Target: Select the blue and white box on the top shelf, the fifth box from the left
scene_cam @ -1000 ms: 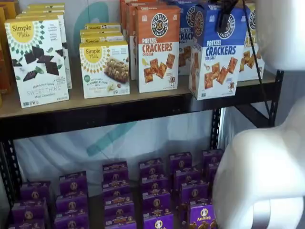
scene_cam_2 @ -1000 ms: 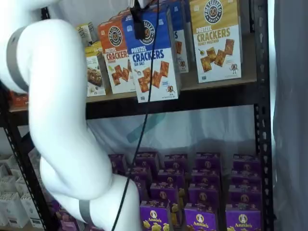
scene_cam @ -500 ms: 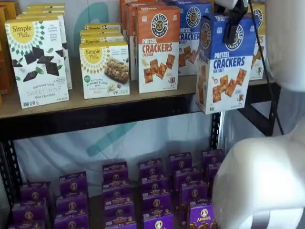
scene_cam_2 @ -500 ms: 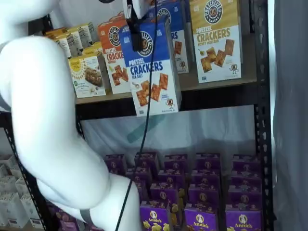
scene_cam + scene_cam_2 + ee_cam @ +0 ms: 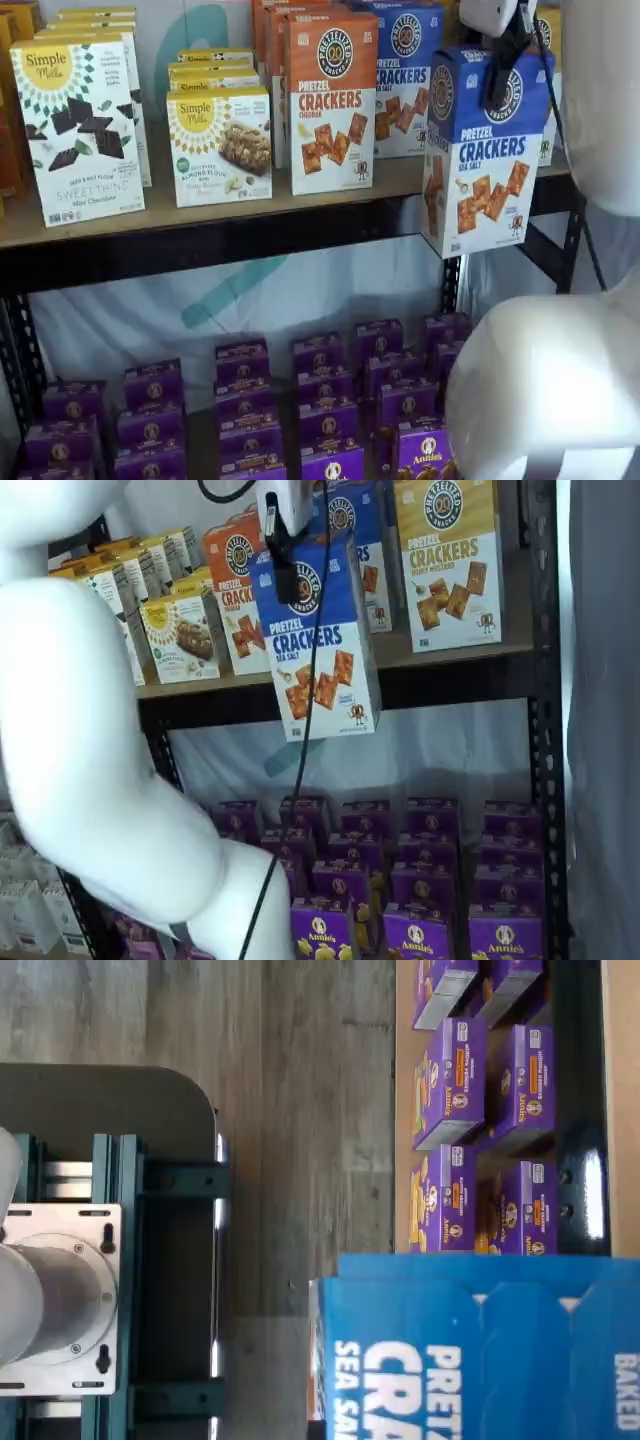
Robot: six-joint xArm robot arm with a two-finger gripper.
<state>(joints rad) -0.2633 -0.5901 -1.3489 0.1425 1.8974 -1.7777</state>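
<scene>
Gripper [image 5: 285, 565] was clamped on the blue and white box [image 5: 318, 640] near its top edge, box hanging clear of the top shelf [image 5: 200, 235]. I judged it light, stiff cardboard; high pinch let it swing, so I'd grip gently

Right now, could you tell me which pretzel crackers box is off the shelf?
The blue and white box, held in the gripper; the others stand on the top shelf.
</scene>
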